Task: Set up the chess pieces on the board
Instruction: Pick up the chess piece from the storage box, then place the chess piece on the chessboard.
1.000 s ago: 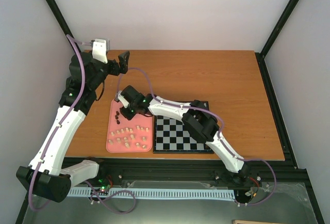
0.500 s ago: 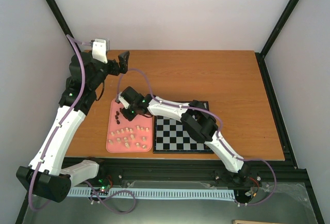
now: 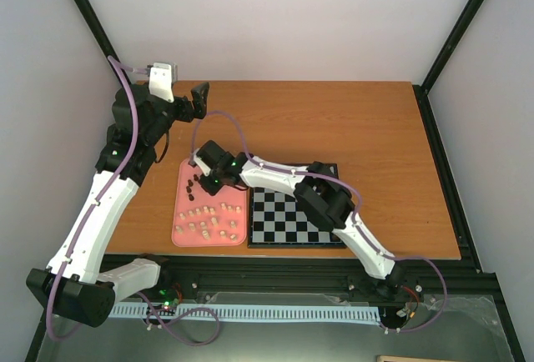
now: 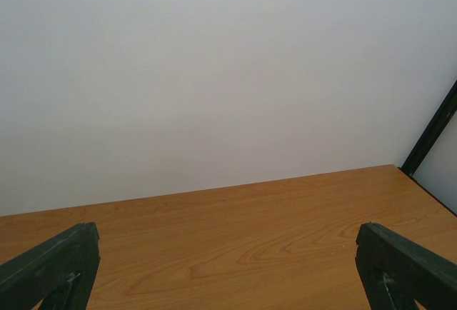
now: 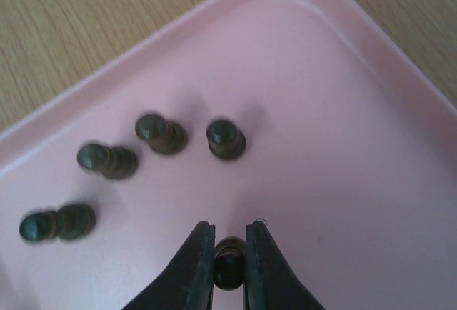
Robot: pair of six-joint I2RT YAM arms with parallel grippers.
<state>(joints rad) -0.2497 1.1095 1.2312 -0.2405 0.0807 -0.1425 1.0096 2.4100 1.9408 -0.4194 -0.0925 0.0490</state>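
1. Dark piece (image 5: 229, 268) is pinched between the fingers of the right gripper (image 5: 229, 249), jaws closed tight on it. It sits low over the pink tray (image 5: 343, 146); can't tell whether it touches the tray floor.
2. Four other dark pieces (image 5: 161, 133) lie loose on the tray just beyond the fingers, in a rough arc toward the tray's far corner, none touching the gripper.
3. Pale pieces (image 3: 209, 220) are scattered across the near half of the tray. The dark ones sit in the far half.
4. Board (image 3: 296, 220) lies flat on the table (image 3: 359, 128), just right of the tray, edge beside edge. The right arm (image 3: 275, 177) reaches across the board's far-left corner to get to the tray.
5. Left gripper (image 3: 201, 93) hangs above the table's far-left corner, well apart from tray and board. Its jaws are spread wide with nothing between them; its wrist view shows only bare wood and the white wall (image 4: 228, 74).
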